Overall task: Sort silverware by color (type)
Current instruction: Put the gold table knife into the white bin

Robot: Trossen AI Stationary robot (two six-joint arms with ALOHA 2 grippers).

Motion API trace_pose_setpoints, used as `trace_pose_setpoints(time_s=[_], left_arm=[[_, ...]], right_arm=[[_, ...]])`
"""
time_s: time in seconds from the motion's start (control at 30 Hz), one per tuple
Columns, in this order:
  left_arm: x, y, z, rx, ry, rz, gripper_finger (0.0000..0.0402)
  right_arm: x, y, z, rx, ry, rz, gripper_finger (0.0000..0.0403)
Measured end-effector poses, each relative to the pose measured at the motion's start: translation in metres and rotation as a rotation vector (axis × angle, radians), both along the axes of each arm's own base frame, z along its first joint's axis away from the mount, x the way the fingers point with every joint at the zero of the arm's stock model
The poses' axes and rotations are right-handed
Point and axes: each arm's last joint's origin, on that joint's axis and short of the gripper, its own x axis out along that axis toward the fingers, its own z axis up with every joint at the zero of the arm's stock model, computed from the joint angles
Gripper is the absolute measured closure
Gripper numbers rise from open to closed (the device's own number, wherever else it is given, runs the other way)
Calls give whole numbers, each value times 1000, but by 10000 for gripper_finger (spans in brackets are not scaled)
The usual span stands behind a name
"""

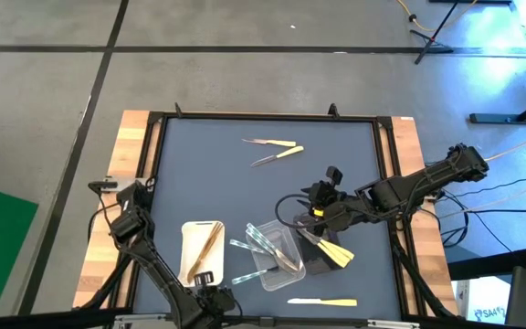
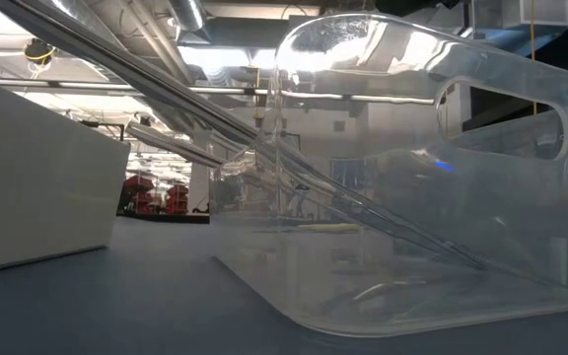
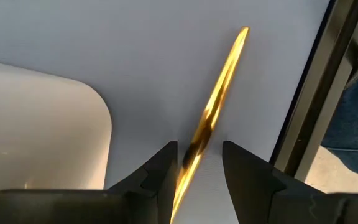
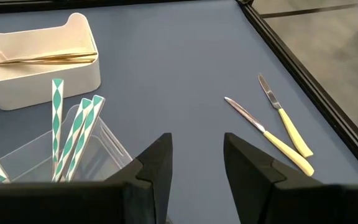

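high view: left gripper (image 1: 205,279) sits low centre-left of frame, just below the white tray (image 1: 190,239); right gripper (image 1: 310,219) sits right of centre over the clear tray (image 1: 286,267) and the black tray (image 1: 320,266).
high view, loose pieces: two yellow-handled knives (image 1: 276,152) upper centre, one more yellow-handled piece (image 1: 322,302) bottom centre; right arm is nearer to all of them.
low view: the clear tray's wall (image 2: 521,237) fills the centre and right of the frame, glossy and rounded at the corners; thin clear rods lean in it on a diagonal; no gripper visible.
left wrist view: a thin gold utensil (image 3: 211,115) sits between the two dark fingers (image 3: 160,177), long axis diagonal, tip away from the gripper; not gripped yet. White tray edge is beside it.
right wrist view: jaws stand apart, nothing between them. Teal-and-white patterned handles (image 4: 73,134) stand in the clear tray; gold pieces (image 4: 45,59) lie flat in the white tray.
next pick (judgement): the knives lie ahead of the right gripper, axes slanted; slim, smooth, flat on the mat, so a hard pinch.
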Motion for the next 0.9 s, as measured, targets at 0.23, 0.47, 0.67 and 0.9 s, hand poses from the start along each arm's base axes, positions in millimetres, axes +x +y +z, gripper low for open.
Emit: trace_pose_setpoints(time_s=[0.23, 0.47, 0.67, 0.9], left_arm=[[-2, 2, -4, 7, 1, -7, 280], [-2, 2, -5, 5, 8, -18, 280], [-2, 2, -5, 3, 10, -20, 280], [-2, 2, -6, 1, 13, -21, 299]], right_arm=[[0, 0, 0, 0, 1, 0, 271], [0, 0, 0, 0, 1, 0, 271], [0, 0, 0, 0, 1, 0, 271], [0, 0, 0, -1, 1, 0, 271]])
